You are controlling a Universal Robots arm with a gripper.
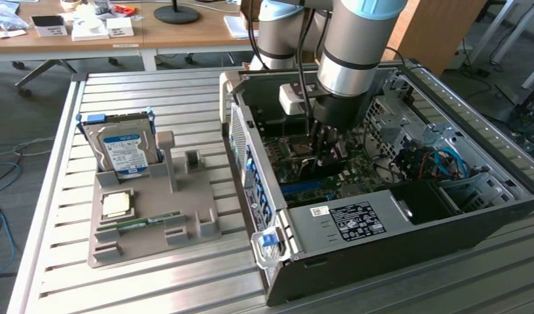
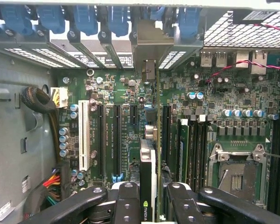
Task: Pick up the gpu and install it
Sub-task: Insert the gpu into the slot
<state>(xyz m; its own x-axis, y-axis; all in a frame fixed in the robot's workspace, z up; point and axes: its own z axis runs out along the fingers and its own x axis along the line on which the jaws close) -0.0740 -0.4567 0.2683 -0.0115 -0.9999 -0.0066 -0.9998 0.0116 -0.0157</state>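
Hand (image 2: 152, 192) closed on gpu (image 2: 148, 161) (held edge-on) above motherboard (image 2: 126, 88) inside open computer case (image 1: 407, 252)

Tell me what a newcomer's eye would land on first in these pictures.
The silver-grey robot arm reaching down into the open black computer case, on the exterior view's right, draws the eye first. Its black gripper is shut on the gpu, a thin green card with a dark face, edge-on before the green motherboard. On the exterior view's left, a silver hard drive with a blue-white label stands in a grey holder.
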